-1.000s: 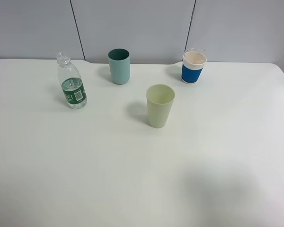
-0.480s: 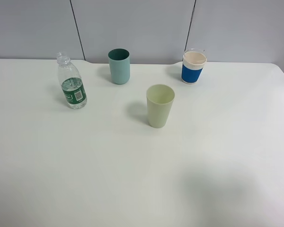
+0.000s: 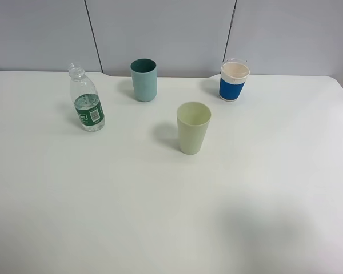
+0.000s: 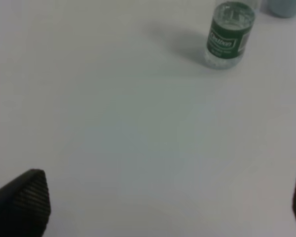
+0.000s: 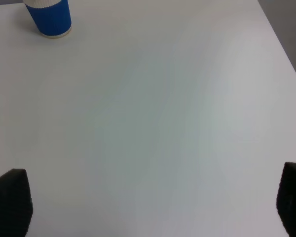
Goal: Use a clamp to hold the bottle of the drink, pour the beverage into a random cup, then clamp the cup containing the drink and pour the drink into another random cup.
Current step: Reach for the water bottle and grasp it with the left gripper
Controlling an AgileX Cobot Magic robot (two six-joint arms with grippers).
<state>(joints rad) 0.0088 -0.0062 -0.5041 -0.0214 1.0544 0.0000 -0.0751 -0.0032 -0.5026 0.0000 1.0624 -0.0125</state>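
While the left gripper [image 4: 167, 200] and right gripper [image 5: 150, 200] both hang spread apart, gripping nothing, the water bottle [image 3: 87, 98] stands upright at the far left of the table [image 3: 160, 217].

Comparison against the two earlier exterior high pictures: no change detectable.

- Bottle [image 3: 87, 98]: no shift, no tilt; position and label facing match the earlier pictures.
- Teal cup [image 3: 143, 80], yellow-green cup [image 3: 193, 128], white cup with blue band [image 3: 234, 81]: no displacement between pictures.
- Soft grey shadow [image 3: 268, 228] on the counter [image 3: 103, 200], near edge, right of centre: outline too diffuse to tell whether it shifts.
- No arm or hand enters the exterior high view.
- Wrist views: no earlier picture to compare against, so change there cannot be told.
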